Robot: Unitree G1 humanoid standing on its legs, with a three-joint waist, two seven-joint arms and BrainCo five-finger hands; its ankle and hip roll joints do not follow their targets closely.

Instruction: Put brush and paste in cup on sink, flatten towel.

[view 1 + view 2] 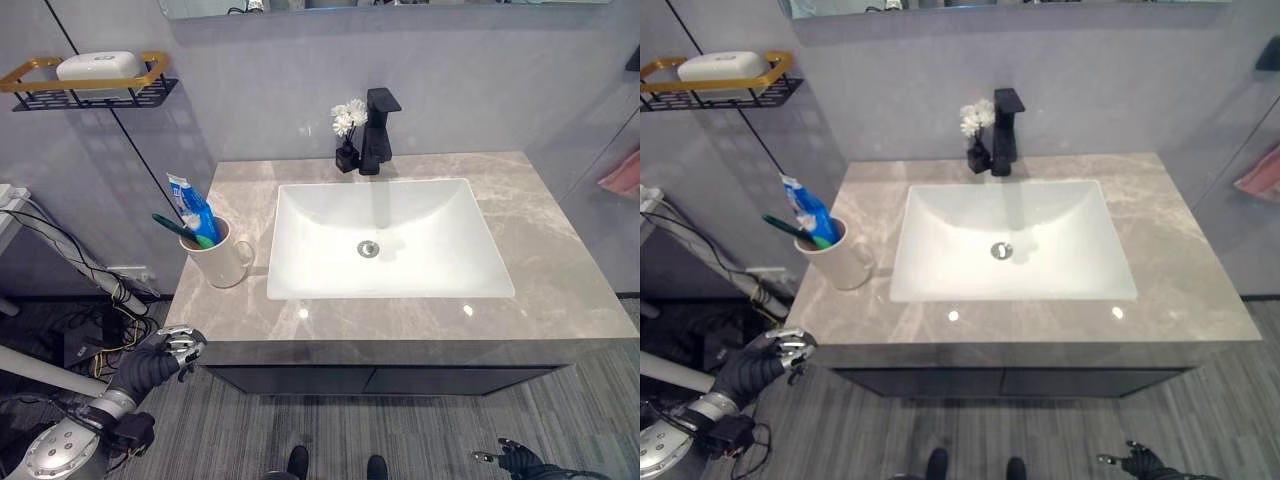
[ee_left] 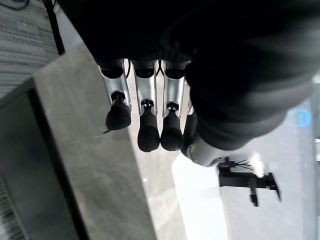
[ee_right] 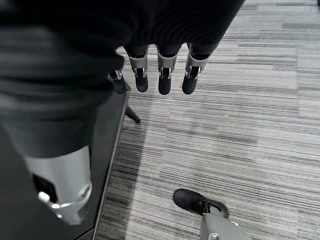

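Grey stone counter [image 1: 560,290] holds a cup [image 1: 222,258] at its left side, with the brush [image 1: 180,229] and the blue paste [image 1: 195,208] standing in it. Left hand [image 1: 165,357] hangs just above the counter's front corner, roughly level with the cup, fingers loosely bent and holding nothing. Right hand [image 1: 520,459] is in front of the counter, fingers relaxed. Sink [image 1: 400,215] sits just right of the cup (black tap [image 1: 378,130] and white flowers [image 1: 347,118] behind it). A soap rack [image 1: 90,80] hangs on the wall.
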